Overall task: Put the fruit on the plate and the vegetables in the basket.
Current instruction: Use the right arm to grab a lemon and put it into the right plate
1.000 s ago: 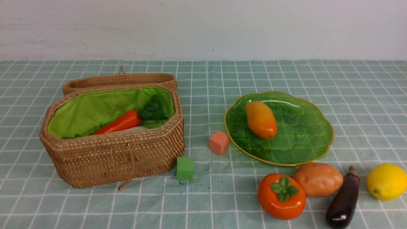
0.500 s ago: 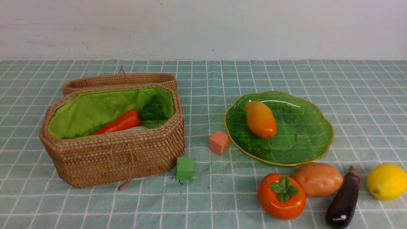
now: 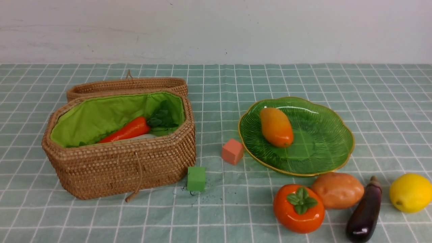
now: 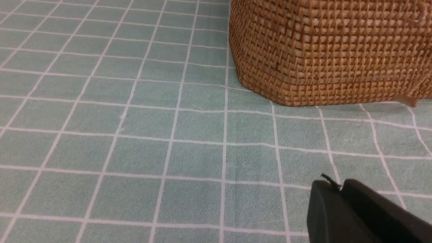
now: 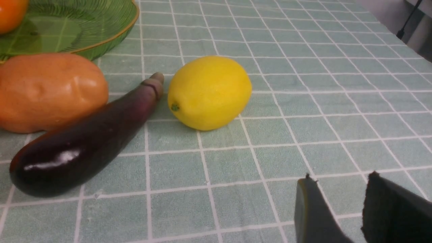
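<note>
One mango (image 3: 276, 127) on plate (image 3: 325, 150); carrot (image 3: 127, 130), perhaps radish (image 3: 142, 136), in basket (image 3: 111, 168).

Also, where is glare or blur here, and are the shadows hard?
Front view: even light, soft shadows, small glints on the eggplant and mango. Right wrist view: white glare streak on the eggplant; the right gripper looks soft-edged. Left wrist view: basket weave sharp, left gripper dark and blurred.

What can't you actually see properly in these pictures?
- Radish: front view, only a white sliver shows; the basket wall and carrot hide the rest.
- Lid: front view, mostly behind the basket.
- Mango: right wrist view, cut off by the corner.
- Basket's inside: left wrist view shows only its outer wall.
</note>
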Controlling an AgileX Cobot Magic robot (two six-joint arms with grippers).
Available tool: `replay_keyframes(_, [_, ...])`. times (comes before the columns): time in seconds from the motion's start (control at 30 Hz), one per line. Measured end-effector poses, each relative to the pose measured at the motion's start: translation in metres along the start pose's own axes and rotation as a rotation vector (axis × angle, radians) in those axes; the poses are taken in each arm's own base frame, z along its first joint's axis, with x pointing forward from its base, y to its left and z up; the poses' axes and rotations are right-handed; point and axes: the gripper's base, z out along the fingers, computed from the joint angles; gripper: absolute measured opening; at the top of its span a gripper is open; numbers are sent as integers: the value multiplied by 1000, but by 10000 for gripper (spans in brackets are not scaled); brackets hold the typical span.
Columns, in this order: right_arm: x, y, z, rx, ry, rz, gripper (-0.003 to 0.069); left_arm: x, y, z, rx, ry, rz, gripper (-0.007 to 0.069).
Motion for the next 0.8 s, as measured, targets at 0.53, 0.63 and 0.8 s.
replay_keyframes(0.53, [-5,-1,1,17,-79,-59,242,0,0,0,0,-2,0,69])
replay_keyframes(0.63, [-15,0,0,9,-190,-53,242,0,0,0,0,-2,0,71])
replay_keyframes(0.8, [-40,2,-9,-37,-482,54,242,0,0,0,0,-2,0,71])
